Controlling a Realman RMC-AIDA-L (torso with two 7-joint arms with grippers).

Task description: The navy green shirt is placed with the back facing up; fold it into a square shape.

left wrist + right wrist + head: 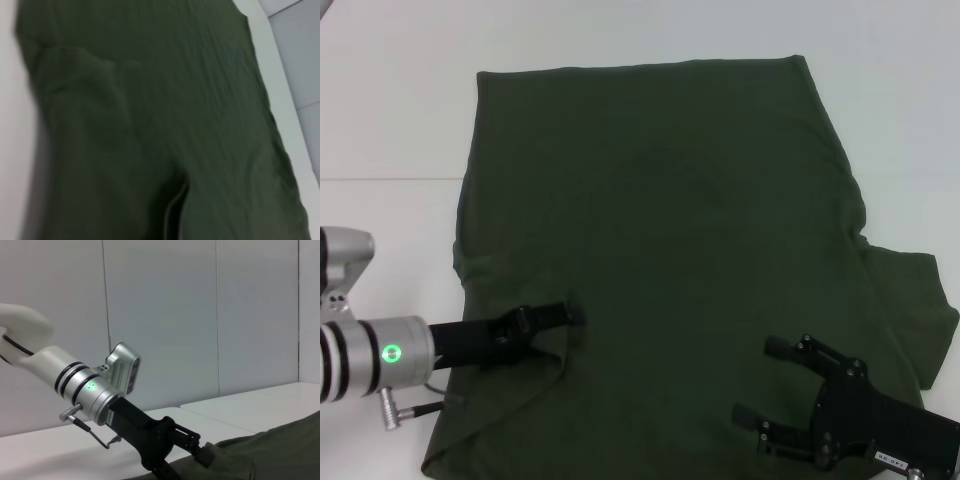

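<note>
Right pincer open above shirt shoulder end | left pincer open above navy green shirt fold | table

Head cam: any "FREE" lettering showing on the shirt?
No: the navy green shirt shows only plain dark cloth, no lettering on the upward side.

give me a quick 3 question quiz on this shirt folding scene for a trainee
1. True or false: pink lettering shows on the navy green shirt.
2. Which gripper is at the shirt's folded-in sleeve? A) left gripper B) right gripper
3. Fill in: the right gripper's fingers are spread ____ over the cloth.

Key: 1 false, only plain green shows. 2 A; the other sleeve lies flat on the white table. 3 open.
</note>
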